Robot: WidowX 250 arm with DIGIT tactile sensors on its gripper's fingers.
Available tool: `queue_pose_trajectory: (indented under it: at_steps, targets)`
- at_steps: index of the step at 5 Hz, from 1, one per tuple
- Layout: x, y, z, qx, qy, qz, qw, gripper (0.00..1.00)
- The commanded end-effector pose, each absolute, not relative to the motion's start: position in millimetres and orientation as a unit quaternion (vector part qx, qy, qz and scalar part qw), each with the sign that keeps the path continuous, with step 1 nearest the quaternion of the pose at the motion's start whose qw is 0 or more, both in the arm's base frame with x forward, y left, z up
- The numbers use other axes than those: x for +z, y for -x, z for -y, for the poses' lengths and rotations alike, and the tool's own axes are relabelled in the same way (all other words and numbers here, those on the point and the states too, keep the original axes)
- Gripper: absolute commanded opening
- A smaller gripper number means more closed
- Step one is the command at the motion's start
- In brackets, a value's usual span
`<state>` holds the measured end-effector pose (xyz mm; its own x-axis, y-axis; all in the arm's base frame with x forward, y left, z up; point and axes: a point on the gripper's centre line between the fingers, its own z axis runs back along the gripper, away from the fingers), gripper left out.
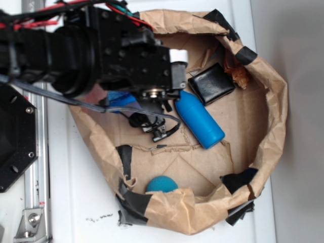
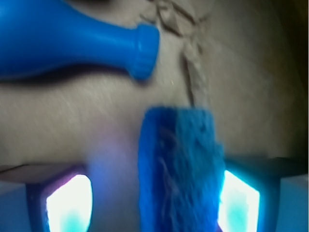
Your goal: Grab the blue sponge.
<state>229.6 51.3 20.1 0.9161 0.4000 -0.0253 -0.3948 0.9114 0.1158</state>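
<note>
Gripper (image 2: 154,203) spread, 2 fingers (image 2: 70,203) flanking the blue sponge (image 2: 178,169) standing on edge between them, nearer the right. Probably light, soft, compressible; best pinched across thin faces mid-length.

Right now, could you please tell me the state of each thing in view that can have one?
gripper: open, fingers either side of the sponge, one clearly apart from it.
blue sponge: between the fingers, not yet clamped.
blue bottle: lying on its side.
teal ball: resting against the bag wall.
black pouch: lying flat.
paper bag: open, rim taped.
</note>
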Motion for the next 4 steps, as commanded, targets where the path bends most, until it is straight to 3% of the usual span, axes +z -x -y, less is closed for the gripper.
queue_pose_trajectory:
  at_steps: [1,4]
  targets:
    - [18,-230,-57,0.201,-0.057,-0.019,0.978,0.0]
    - [34,-230,-54,0.179,-0.06,-0.006,0.982,0.0]
